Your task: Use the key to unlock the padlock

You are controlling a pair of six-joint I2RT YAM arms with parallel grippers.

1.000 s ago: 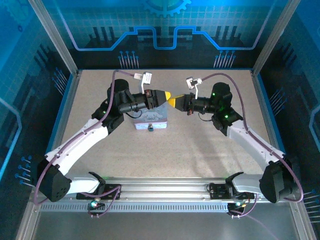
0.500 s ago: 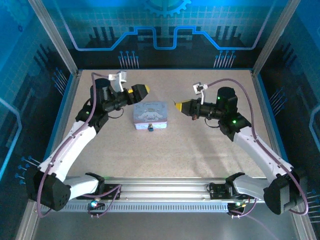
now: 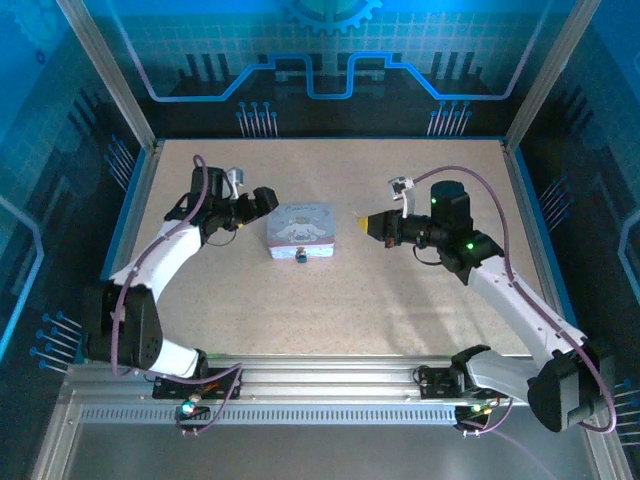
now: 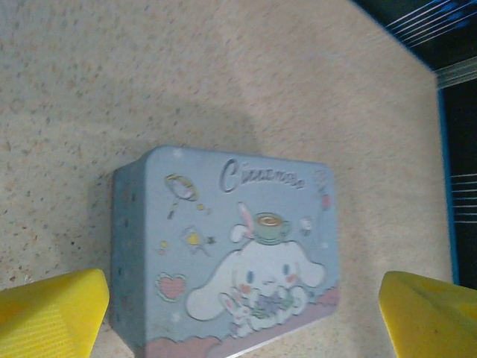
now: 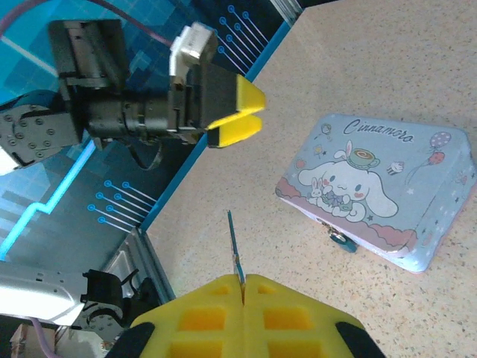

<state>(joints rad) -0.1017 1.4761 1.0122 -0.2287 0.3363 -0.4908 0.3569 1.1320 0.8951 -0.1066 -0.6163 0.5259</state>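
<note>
Speckled beige tabletop (image 3: 400, 290) enclosed by blue circuit-patterned walls (image 3: 320, 60) and aluminium posts (image 3: 105, 70).

The right gripper (image 5: 243, 282), its yellow fingers pressed together, pinches the key (image 5: 234, 242) with the blade upright. Beyond it are the Cinnamoroll tin (image 5: 380, 186), the padlock (image 5: 343, 240) at the tin's front wall, and the left gripper (image 5: 237, 119).

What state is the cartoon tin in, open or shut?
Shut. The tin has its lid lying flat on the body in both wrist views, and the padlock hangs at its front edge.
</note>
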